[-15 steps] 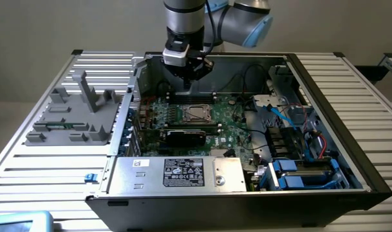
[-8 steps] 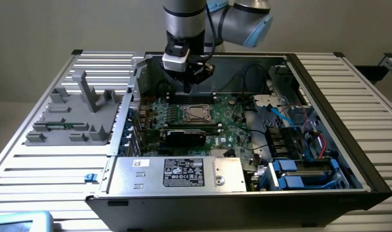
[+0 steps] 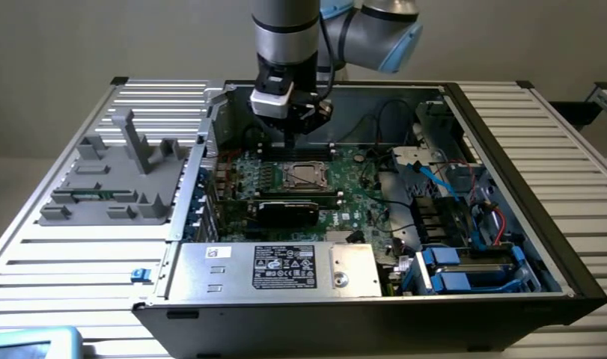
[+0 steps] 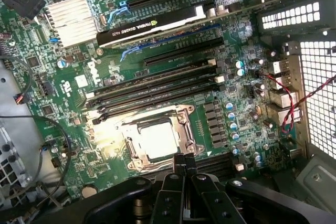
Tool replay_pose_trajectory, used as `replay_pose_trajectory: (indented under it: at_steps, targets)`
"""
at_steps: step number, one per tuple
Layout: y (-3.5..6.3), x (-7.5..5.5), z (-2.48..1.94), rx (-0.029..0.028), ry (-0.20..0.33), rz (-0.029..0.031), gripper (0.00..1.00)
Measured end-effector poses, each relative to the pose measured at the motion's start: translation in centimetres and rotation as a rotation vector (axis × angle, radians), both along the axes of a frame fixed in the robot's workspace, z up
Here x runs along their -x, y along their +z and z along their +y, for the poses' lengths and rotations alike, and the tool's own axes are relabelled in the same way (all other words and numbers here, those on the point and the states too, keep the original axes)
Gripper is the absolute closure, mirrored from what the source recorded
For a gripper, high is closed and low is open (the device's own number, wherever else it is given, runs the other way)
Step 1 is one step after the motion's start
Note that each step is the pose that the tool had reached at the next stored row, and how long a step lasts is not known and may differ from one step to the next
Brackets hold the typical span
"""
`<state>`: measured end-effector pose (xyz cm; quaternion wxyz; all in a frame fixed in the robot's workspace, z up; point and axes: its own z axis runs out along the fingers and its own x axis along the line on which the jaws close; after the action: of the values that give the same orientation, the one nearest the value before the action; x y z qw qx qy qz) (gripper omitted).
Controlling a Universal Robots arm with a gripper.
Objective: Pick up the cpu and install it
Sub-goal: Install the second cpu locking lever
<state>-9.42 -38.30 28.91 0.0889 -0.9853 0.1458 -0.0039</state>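
The cpu (image 4: pixel 157 139) lies flat inside the socket frame (image 4: pixel 185 127) on the motherboard (image 4: pixel 79 77) of the open computer case (image 3: pixel 523 224), its silver top glaring under the light, so placement looks done as far as can be judged. The tool (image 4: pixel 184 169) hangs above the board just beside the socket, fingers pressed together and pinching nothing. Whether the socket's retention frame is latched cannot be determined.

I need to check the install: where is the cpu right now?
The cpu sits in the metal-framed socket on the motherboard, just ahead of the shut gripper, beside the black memory slots.
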Motion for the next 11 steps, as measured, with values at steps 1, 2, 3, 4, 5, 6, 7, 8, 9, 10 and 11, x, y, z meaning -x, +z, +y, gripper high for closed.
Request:
replay_pose_trajectory:
  at_steps: [1,2,3,4,5,6,7,8,9,10,11]
  targets:
    - [0.00,0.0,-0.10,-0.0013,0.000,0.0000,0.89]
    - [-0.01,0.0,-0.25,-0.0025,0.000,0.0000,0.89]
    - [-0.02,0.0,-0.42,-0.0046,0.000,0.0001,0.89]
    - [-0.03,0.0,-0.63,-0.0078,0.000,0.0001,0.89]
    - [-0.07,0.0,-0.85,-0.0141,0.000,0.0000,0.89]
    - [-0.13,0.0,-1.01,-0.0200,0.000,0.0001,0.89]
    - [-0.21,0.0,-1.14,-0.0254,0.000,0.0000,0.89]
    - [-0.28,0.0,-1.20,-0.0280,0.000,0.0001,0.89]
    - [-0.34,0.0,-1.25,-0.0307,0.000,0.0000,0.89]
    - [-0.38,0.0,-1.32,-0.0334,0.000,0.0000,0.89]
    - [-0.44,0.0,-1.42,-0.0364,0.000,0.0001,0.89]
